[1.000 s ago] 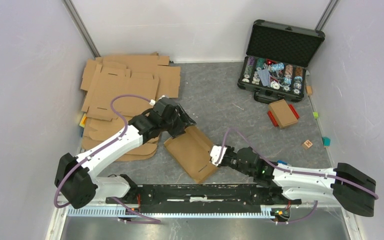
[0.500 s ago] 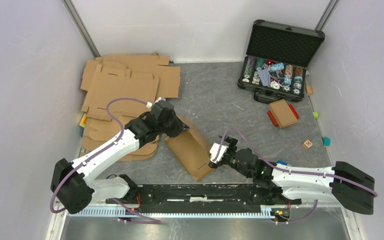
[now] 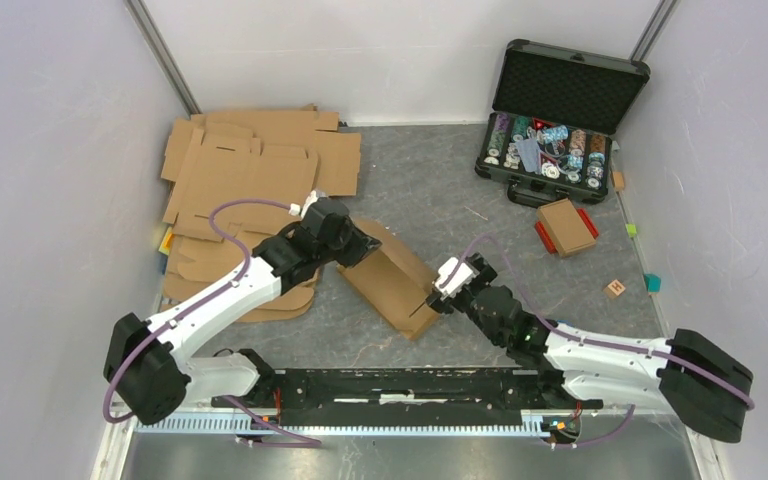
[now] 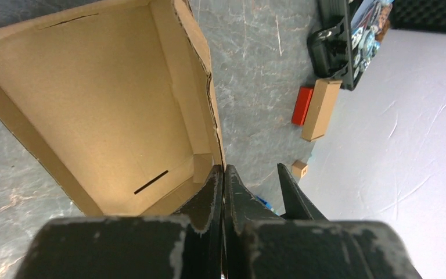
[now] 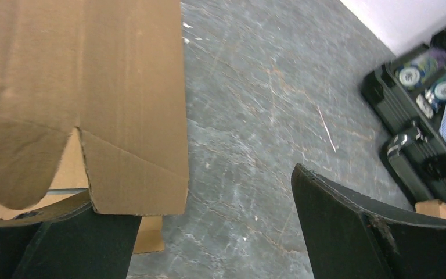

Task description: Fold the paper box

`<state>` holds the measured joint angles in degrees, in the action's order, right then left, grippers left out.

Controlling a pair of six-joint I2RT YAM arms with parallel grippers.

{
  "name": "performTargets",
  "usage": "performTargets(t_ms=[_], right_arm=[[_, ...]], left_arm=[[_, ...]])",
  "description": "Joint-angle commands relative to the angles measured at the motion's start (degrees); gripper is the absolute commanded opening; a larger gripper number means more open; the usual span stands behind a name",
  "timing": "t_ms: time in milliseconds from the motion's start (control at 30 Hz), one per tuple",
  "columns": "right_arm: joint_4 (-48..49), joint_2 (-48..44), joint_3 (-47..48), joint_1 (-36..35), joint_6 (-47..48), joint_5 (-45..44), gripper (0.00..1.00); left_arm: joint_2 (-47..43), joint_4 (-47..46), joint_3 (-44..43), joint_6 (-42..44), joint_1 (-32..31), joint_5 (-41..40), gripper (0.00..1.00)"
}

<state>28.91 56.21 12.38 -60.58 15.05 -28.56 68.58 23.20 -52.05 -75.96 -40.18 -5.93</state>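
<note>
On the grey table [image 3: 430,200], mid-frame in the top view, sits the part-formed paper box [image 3: 392,280]. The left gripper [image 3: 363,249] pinches its upper-left wall; the right gripper [image 3: 440,298], jaws wide apart, sits at its lower-right end

Chip case [image 3: 568,95], cardboard blanks [image 3: 250,165], sm. blocks [image 3: 616,288]

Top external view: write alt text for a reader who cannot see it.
A half-folded paper box lies at centre: the left gripper is shut on its left end, the right gripper is open at its right end. Flat cardboard blanks lie far left, an open black chip case far right.
</note>
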Motion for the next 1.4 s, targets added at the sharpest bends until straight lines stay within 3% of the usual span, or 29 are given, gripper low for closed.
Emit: performTargets(t_ms=[0, 100, 367, 633, 800, 967, 1133, 1267, 1367], right_arm=[[-0.59, 0.02, 1.44, 9.44, -8.68, 10.34, 0.98], [-1.85, 0.39, 2.06, 16.18, -12.5, 17.7, 0.98], [-1.75, 1.42, 2.12, 19.47, -16.58, 28.28, 0.98], [-5.64, -11.44, -3.81, 20.96, -18.59, 28.09, 0.98], [-9.83, -19.94, -7.85, 22.27, -23.66, 20.47, 0.98], [-17.21, -19.95, -7.23, 26.35, -33.61, 14.91, 0.98], [-18.8, -18.45, -8.84, 34.59, -41.21, 20.46, 0.93], [-11.87, -15.45, -12.11, 41.58, -45.18, 31.57, 0.87], [-8.52, -9.13, -11.28, 43.29, -45.91, 36.69, 0.85]], left_arm=[[2.77, -4.37, 0.31, -6.65, 0.28, -3.81, 0.02], [4.76, -7.7, 1.31, -9.64, 0.28, -3.48, 0.02], [12.33, -14.76, 1.34, -15.8, 0.24, -3.55, 0.02], [11.81, -14.66, 1.6, -15.62, 0.28, -5.88, 0.02], [11.58, -13.64, 0.39, -15.28, 0.28, -5.82, 0.02], [12.3, -13.45, -0.33, -16.46, 0.28, -4.99, 0.04], [13.06, -13.54, -0.77, -17.29, 0.28, -4.56, 0.06], [13.52, -13.56, -1.17, -17.29, 0.26, -4.37, 0.15], [13.74, -14.49, -1.21, -16.99, 0.28, -4.16, 0.35]])
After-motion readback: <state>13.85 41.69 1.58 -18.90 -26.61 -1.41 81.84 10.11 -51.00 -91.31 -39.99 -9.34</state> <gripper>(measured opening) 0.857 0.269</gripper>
